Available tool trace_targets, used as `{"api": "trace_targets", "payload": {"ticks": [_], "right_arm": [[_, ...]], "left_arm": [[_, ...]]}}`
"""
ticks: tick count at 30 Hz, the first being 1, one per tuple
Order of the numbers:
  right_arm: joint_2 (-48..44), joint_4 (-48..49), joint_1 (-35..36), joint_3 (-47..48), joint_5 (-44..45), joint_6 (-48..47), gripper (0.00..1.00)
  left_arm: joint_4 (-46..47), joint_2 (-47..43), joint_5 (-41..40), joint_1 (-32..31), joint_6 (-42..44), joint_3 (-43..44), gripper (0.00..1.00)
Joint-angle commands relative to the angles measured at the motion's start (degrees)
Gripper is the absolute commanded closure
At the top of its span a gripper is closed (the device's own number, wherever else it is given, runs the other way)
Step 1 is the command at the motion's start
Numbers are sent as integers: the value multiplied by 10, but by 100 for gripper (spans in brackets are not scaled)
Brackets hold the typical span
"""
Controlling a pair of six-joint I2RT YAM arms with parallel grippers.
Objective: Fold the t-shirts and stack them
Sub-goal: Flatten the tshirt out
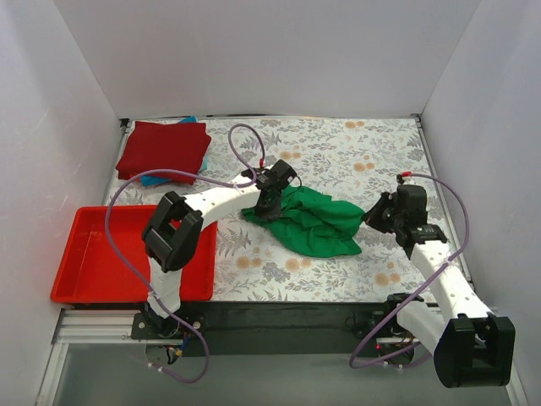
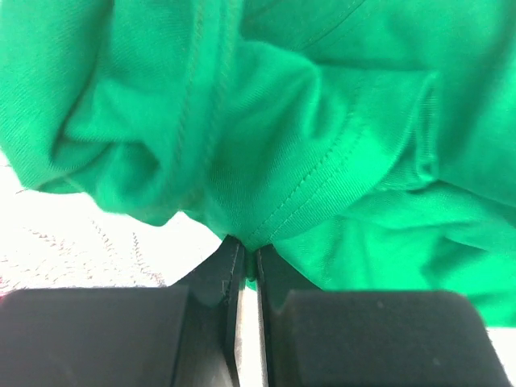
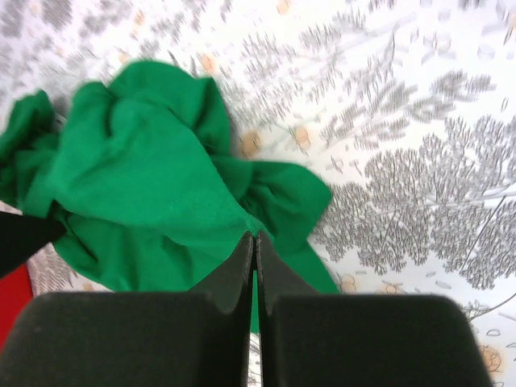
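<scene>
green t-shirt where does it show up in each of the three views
Top external: the green t-shirt lies crumpled near the table's middle, between the two arms.
Left wrist: it fills most of the picture, all but the bottom strip.
Right wrist: it sits left and centre.
Shared landmark: the floral table cover under it.

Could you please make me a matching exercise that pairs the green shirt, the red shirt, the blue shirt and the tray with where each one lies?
Things:
1. green shirt
2. red shirt
3. blue shirt
4. tray

Places:
A. far left corner, folded, on top
B. near left side
C. in the middle, crumpled
D. only an edge showing under another shirt

Pairs: 1-C, 2-A, 3-D, 4-B
</scene>
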Motion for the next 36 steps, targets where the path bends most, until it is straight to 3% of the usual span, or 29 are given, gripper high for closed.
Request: {"api": "trace_targets", "payload": {"ticks": [1, 6, 10, 16, 36], "right_arm": [[10, -20, -7, 87, 21, -27, 99], [39, -35, -9, 155, 18, -38, 99], [38, -37, -9, 141, 7, -36, 99], [25, -38, -9, 99, -4, -33, 99], [20, -42, -9, 85, -9, -32, 99]], "left_arm": [[-29, -63, -23, 14, -10, 33, 100], [-11, -98, 17, 35, -23, -10, 98], [20, -116, 61, 39, -32, -71, 93], [39, -113, 76, 39, -37, -98, 73], [45, -105, 84, 39, -39, -126, 72]]}}
